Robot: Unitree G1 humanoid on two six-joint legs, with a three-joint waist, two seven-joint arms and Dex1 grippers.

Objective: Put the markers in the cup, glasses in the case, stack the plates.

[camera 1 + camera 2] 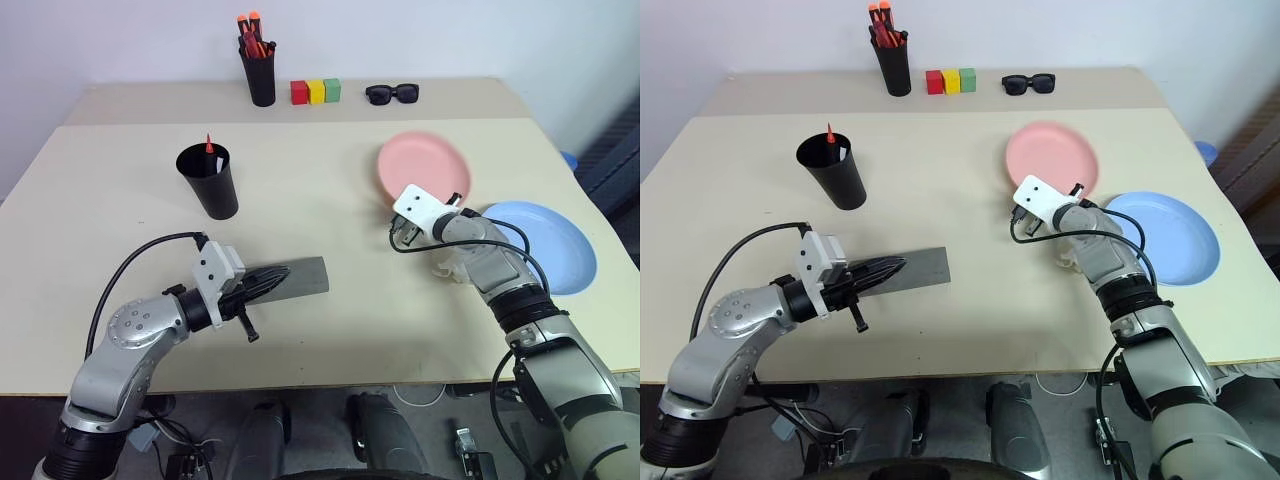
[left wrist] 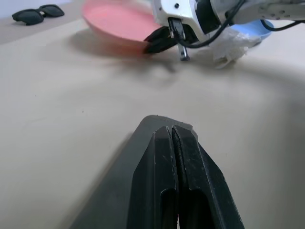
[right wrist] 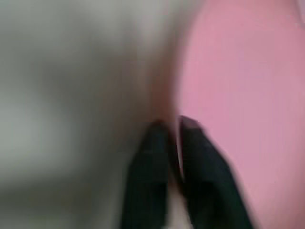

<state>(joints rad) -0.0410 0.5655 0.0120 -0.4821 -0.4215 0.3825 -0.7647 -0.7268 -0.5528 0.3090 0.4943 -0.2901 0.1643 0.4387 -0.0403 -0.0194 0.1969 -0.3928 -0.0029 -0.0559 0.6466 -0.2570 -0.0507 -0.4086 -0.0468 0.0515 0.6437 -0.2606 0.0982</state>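
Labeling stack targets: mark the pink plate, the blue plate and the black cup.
pink plate (image 1: 432, 160), left eye view, bare middle of its dish.
blue plate (image 1: 550, 240), left eye view, bare middle of its dish.
black cup (image 1: 212, 190), left eye view, outer side wall below the rim.

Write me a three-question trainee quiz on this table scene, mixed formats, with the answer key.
1. True or false: the pink plate is stacked on the blue plate.
2. Multiple choice: the right gripper has its fingers pinched on a) the pink plate's near rim, b) the sunglasses, c) the black cup.
3. Short answer: what lies under the shut left gripper?

Key:
1. False; they lie side by side on the table.
2. a.
3. The grey case, lying flat; a grip on it cannot be confirmed.
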